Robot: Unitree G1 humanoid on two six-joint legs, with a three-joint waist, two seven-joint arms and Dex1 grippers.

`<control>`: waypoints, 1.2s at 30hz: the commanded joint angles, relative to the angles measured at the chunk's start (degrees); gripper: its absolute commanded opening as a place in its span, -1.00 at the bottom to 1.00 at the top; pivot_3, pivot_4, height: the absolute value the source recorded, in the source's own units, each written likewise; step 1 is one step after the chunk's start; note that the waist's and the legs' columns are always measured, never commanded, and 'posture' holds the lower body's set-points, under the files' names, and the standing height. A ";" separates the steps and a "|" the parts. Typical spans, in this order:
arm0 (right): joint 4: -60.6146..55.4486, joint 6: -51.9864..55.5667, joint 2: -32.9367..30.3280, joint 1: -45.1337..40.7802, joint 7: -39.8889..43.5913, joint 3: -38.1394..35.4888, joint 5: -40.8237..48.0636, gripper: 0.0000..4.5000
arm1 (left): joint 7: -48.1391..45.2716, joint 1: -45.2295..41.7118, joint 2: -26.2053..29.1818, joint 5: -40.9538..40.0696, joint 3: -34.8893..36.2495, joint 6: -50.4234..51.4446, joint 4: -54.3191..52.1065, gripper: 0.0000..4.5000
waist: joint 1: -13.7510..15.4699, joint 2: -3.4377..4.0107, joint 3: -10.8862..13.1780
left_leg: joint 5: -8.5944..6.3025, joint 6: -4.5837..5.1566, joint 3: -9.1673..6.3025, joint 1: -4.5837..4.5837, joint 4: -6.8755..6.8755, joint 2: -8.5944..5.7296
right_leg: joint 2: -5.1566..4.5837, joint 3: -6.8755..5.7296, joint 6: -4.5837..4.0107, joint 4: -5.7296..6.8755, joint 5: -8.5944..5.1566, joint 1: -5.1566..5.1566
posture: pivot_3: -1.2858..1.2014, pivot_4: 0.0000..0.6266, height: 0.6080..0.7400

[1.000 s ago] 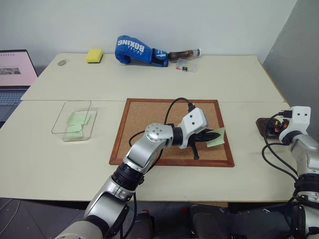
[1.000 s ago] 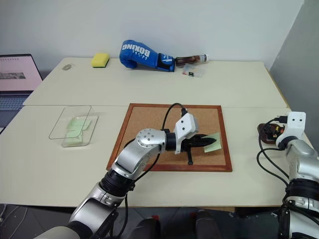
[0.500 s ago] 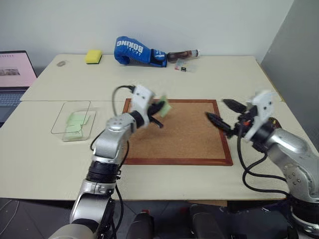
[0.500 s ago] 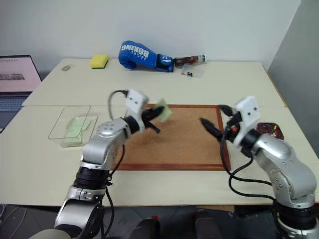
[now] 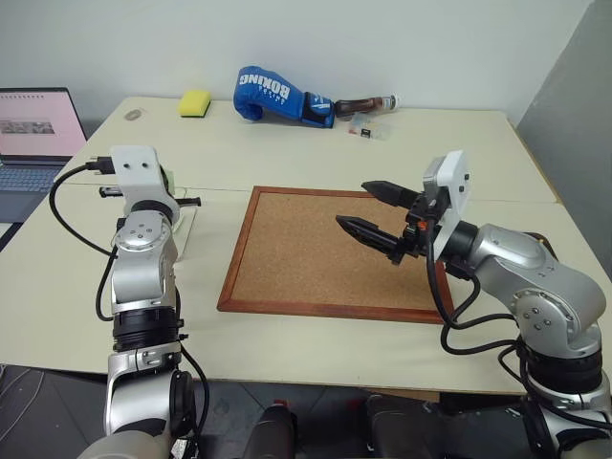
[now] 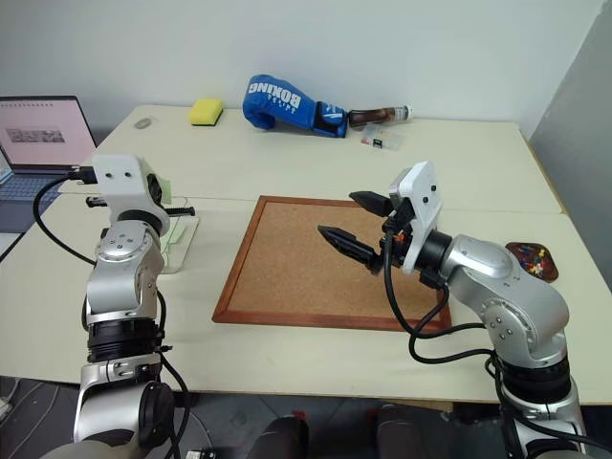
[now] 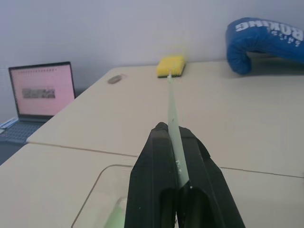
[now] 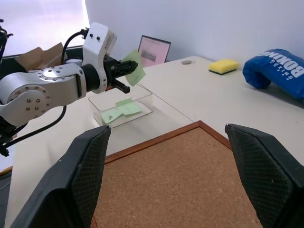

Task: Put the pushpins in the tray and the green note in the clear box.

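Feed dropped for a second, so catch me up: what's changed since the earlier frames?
The left gripper, shut on the green note, swung from the corkboard out to over the clear box. The right gripper, open, came in from the tray to over the corkboard. The boxing glove and sponge lie as before.

Both head views look forward and down over the table (image 5: 316, 153), sharing the corkboard (image 5: 316, 253). The left wrist view looks close along its end effector (image 7: 172, 142) toward the laptop (image 7: 42, 90). The right wrist view faces across the corkboard's corner toward that laptop.
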 commanded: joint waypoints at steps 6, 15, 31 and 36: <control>0.87 -2.80 -0.27 -0.74 1.25 -0.32 -1.13 0.84 | 6.56 1.48 -2.00 -2.51 5.91 2.72 -0.38 -0.82 | -0.15 -0.01 0.00 | 0.00 0.00 0.00 0.01 -0.01 0.02 | 0.02 0.00 -0.02 0.04 0.01 -0.02 | 0.03 -0.52 1.00; 0.32 -2.30 -0.82 -0.75 1.16 -1.02 -0.36 0.84 | 6.17 -0.36 -0.86 -4.21 6.77 0.01 4.56 0.00 | -0.16 -0.02 0.00 | 0.00 -0.01 0.00 0.02 0.00 0.02 | 0.02 -0.01 -0.01 0.04 0.01 -0.01 | 0.03 -0.52 1.00; 1.00 -9.33 1.57 12.79 -16.75 -0.25 -20.01 0.84 | -8.02 11.43 -9.91 -5.72 -11.30 -4.00 -14.55 0.91 | -0.29 -0.07 -0.05 | 0.00 -0.02 0.08 -0.02 -0.07 0.00 | -0.02 0.07 -0.14 -0.02 0.07 -0.06 | 0.03 -0.52 1.00; -0.38 -13.18 4.70 21.38 -22.23 -0.66 -26.73 0.84 | -8.32 20.03 -12.58 -5.89 -14.12 -3.15 -19.73 0.91 | -0.67 -0.07 -0.04 | 0.01 -0.02 0.12 0.01 -0.09 0.08 | 0.06 0.10 -0.01 0.05 -0.05 -0.10 | 0.03 -0.52 1.00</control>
